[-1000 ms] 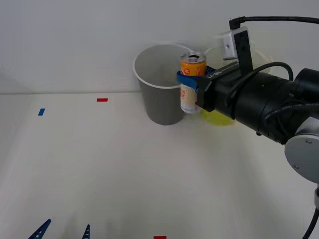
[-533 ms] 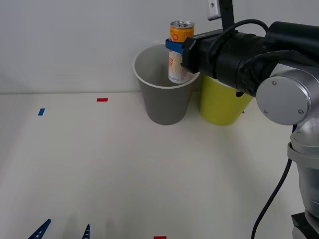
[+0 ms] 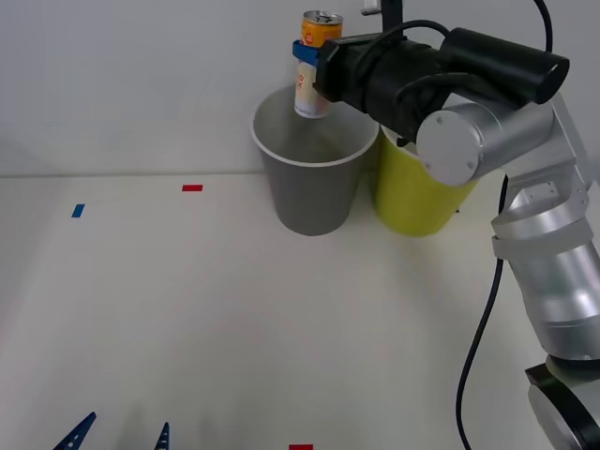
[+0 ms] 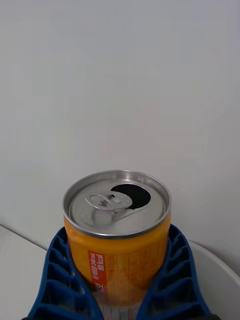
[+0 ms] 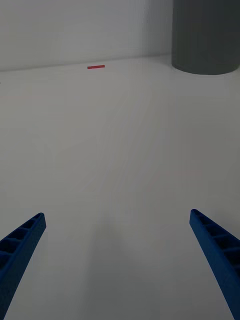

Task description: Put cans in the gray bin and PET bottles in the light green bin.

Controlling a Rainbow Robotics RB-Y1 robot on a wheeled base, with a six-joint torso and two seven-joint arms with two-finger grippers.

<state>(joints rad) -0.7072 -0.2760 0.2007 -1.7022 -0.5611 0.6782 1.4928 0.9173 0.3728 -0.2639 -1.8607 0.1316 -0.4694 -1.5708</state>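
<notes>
My right gripper (image 3: 307,54) is shut on the can (image 3: 313,64), an orange-yellow and white slim can with a silver top. It holds the can upright in the air, above the open mouth of the gray bin (image 3: 309,183). In the right wrist view the can (image 4: 117,235) sits between the blue ribbed fingers (image 4: 60,275), its pull-tab opening facing up. The light green bin (image 3: 412,192) stands just right of the gray bin, partly behind my right arm. My left gripper (image 3: 117,436) rests open low at the front left, fingers (image 5: 20,250) spread over bare table.
Both bins stand against the white back wall. A red tape mark (image 3: 192,187) and a blue tape mark (image 3: 78,211) lie on the white table left of the gray bin, and another red mark (image 3: 300,447) sits at the front edge.
My right gripper has lifted the can from beside the gray bin's right rim up and leftward. It now hangs over the bin's mouth. The left arm has not moved.
</notes>
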